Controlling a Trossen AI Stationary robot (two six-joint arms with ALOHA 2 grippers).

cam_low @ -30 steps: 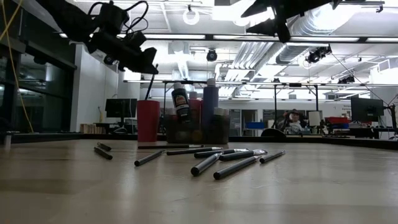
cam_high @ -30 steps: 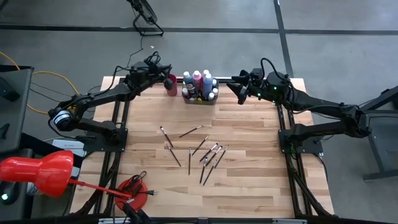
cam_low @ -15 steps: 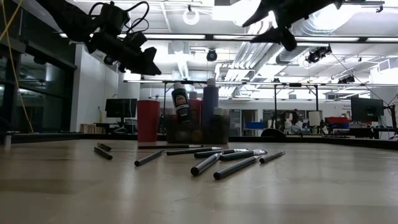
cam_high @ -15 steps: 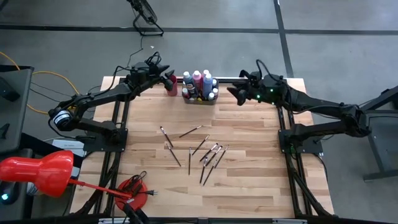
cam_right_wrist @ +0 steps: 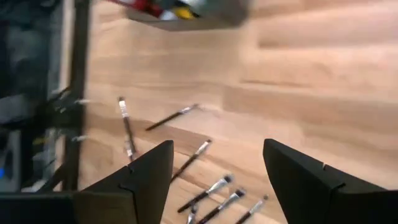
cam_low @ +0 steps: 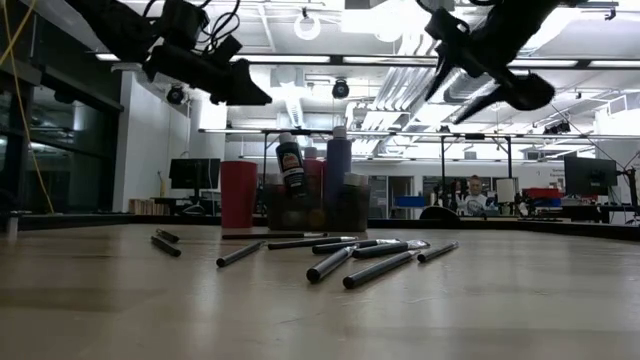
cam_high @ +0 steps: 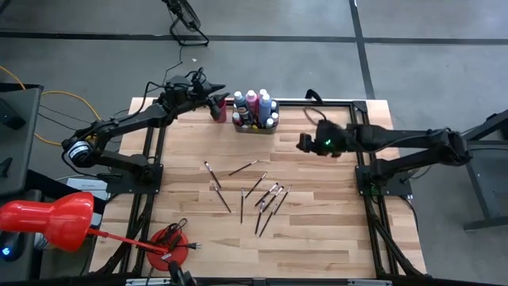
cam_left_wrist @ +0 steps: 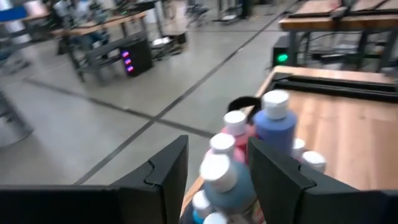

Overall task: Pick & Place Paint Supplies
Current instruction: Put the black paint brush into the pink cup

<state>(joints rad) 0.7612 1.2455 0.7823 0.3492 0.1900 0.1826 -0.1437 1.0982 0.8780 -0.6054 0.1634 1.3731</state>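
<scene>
Several small paint bottles (cam_high: 255,107) stand upright in a grey tray (cam_high: 255,127) at the table's far edge, next to a red cup (cam_high: 217,114). Several thin dark-handled paintbrushes (cam_high: 258,195) lie flat and scattered on the middle of the table; they also show in the right wrist view (cam_right_wrist: 193,158). My left gripper (cam_high: 217,97) hovers open above the cup, pointing nearly level toward the bottles (cam_left_wrist: 273,121). My right gripper (cam_high: 304,143) hangs open above bare wood to the right of the tray, tilted down toward the brushes, with nothing between its fingers.
A red lamp-like object (cam_high: 48,218) and its round red base with a coiled black cord sit at the near left corner. Black frame rails (cam_high: 361,171) run along the table's left and right sides. Bare wood lies near the table's front edge (cam_high: 317,246).
My right gripper has come down and toward the table's near edge, away from the tray's right side, rolling about its own axis and tipping its fingers downward. My left gripper has stayed above the red cup and tipped up closer to level.
</scene>
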